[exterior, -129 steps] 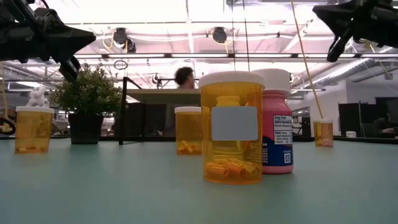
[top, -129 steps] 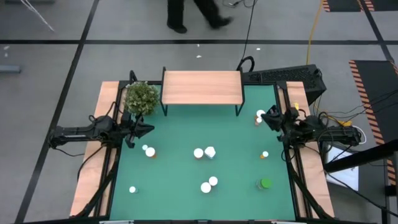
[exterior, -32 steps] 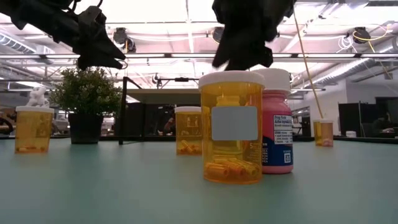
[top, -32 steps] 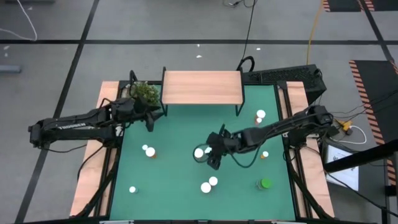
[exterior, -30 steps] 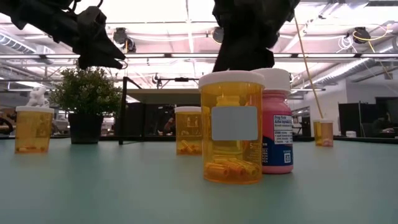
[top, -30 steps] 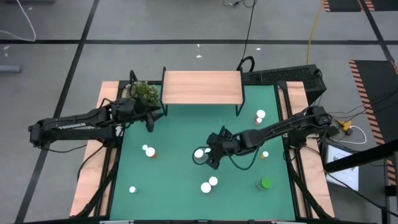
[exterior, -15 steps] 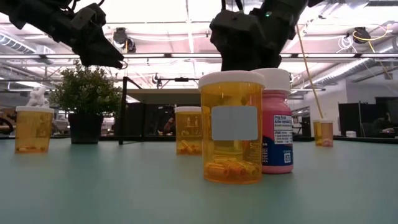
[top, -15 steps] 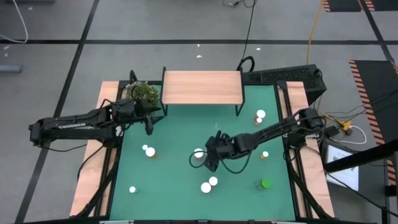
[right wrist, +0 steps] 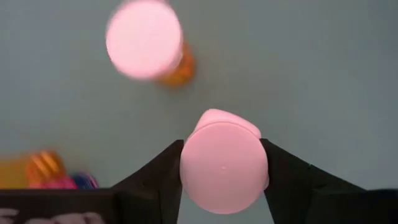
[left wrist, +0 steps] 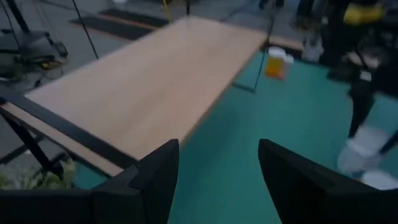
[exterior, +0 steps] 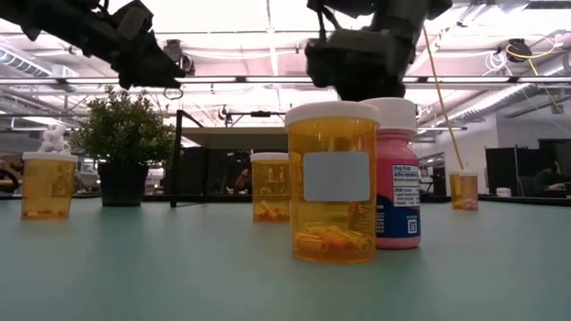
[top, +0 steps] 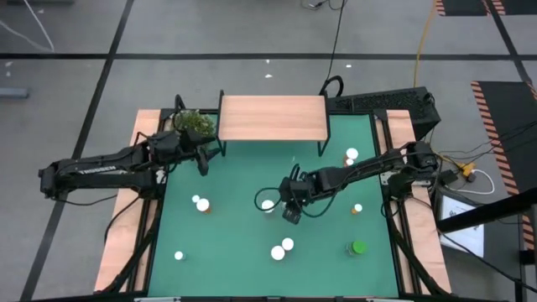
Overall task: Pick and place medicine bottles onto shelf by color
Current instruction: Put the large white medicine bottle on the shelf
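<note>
The white medicine bottle (exterior: 397,192) with a white cap (right wrist: 224,168) stands on the green mat at mid-table, beside an orange bottle (top: 268,204). My right gripper (top: 290,210) points down over it, open, one finger on each side of the cap and about level with its top. My left gripper (top: 204,164) hovers open beside the left legs of the shelf (top: 273,117), holding nothing. Other medicine bottles stand upright on the mat: two (top: 283,248) near the front middle, one (top: 201,203) on the left, one (top: 179,255) at the front left. My right gripper's fingers (right wrist: 163,180) come from above and stand close against opposite sides of the white bottle's white cap (right wrist: 189,168). I cannot tell whether they touch it. The bottle stands upright on the mat.
A bushy plant (top: 195,123) stands at the shelf's left end, close to my left gripper. A green-capped bottle (top: 358,247) sits near the front right, and two small bottles (top: 351,156) (top: 357,208) stand on the right side. The shelf top is bare wood.
My right gripper has turned about its wrist over the white bottle and come down toward its cap. The bottles have stayed where they were.
</note>
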